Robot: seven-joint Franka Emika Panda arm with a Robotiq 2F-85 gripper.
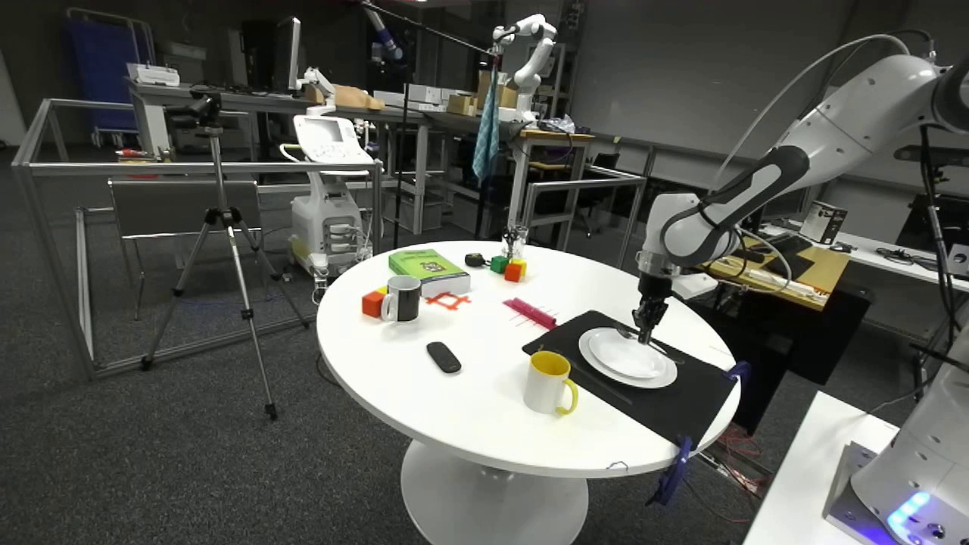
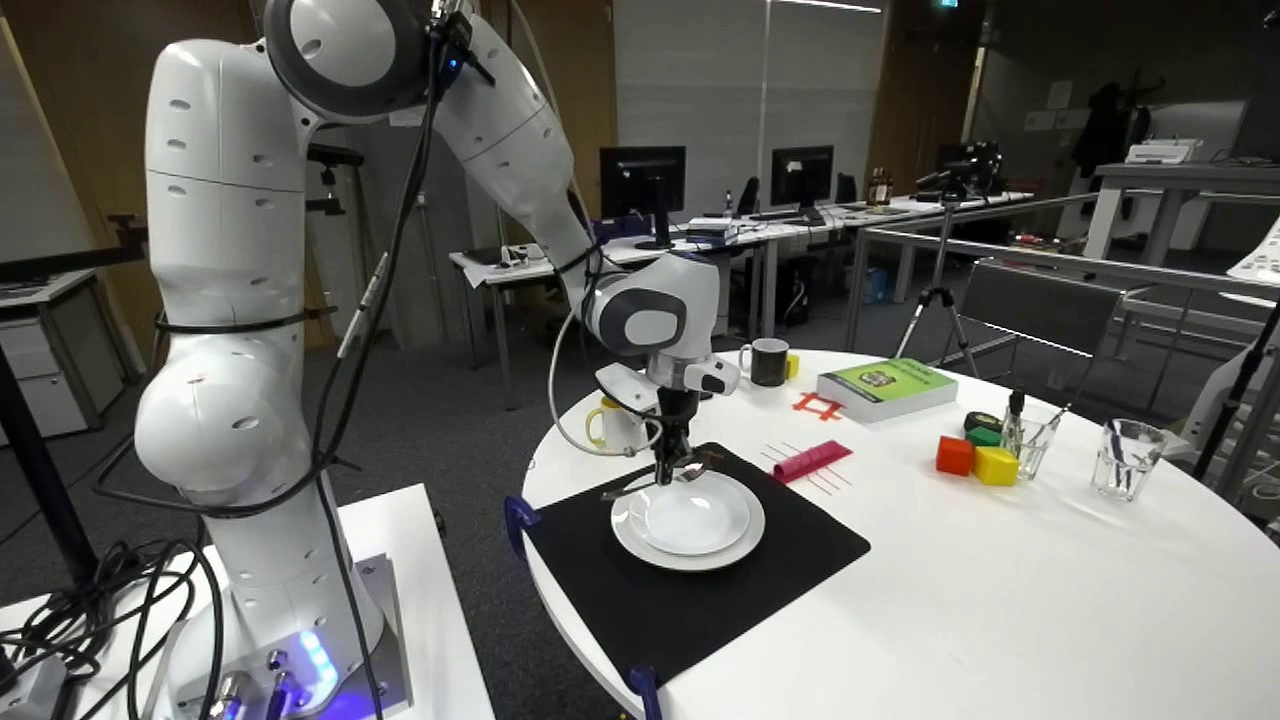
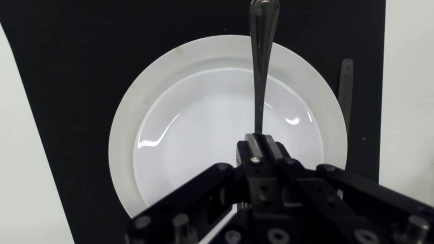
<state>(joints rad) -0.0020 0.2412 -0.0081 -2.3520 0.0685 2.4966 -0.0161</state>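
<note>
Beneath the claw, which is clamped on a metal utensil, lie 2 stacked white plates (smaller on top) upon a black mat.

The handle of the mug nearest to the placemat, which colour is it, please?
Yellow; the handle shows best in an exterior view.

My claw: I pinch a fork or spoon above the small plate.
Big plate: under the small plate.
Black mat: under both.
Red block: next to the yellow block.
Green book: flat on the white table.
</note>
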